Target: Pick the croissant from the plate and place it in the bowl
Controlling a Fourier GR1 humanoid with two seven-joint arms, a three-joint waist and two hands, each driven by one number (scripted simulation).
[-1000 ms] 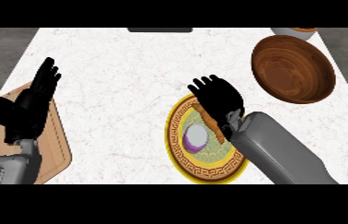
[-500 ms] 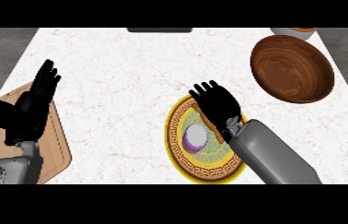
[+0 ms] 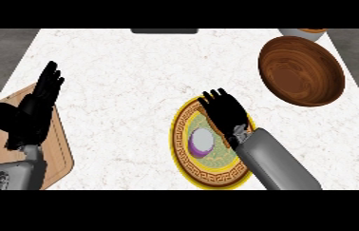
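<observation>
The right hand (image 3: 226, 112) is down over the plate (image 3: 184, 130), coming in from the lower right with its grey forearm lying across the plate's right side. The fingers (image 3: 212, 98) are spread and point up toward the far rim, straight rather than curled, so nothing is gripped. And there is the croissant (image 3: 219, 129): only a thin brown sliver of it shows, peeking out along the left edge of the palm, with the rest covered by the hand. The hand lies right over it, though I cannot tell whether palm and pastry are actually touching. The croissant sits on the plate, on its right half, under the hand.

On the plate's left half a pale round thing with a purple edge (image 3: 201, 140) lies bare, just beside the palm. The plate itself is yellow-rimmed with a dark patterned band.

Up at the right, the wooden bowl (image 3: 301, 71) stands well apart from the hand and plate.

Over at the left edge, the left hand (image 3: 33, 112) rests open, fingers up, above a wooden board (image 3: 60, 151) on the white marbled counter (image 3: 126, 73).
</observation>
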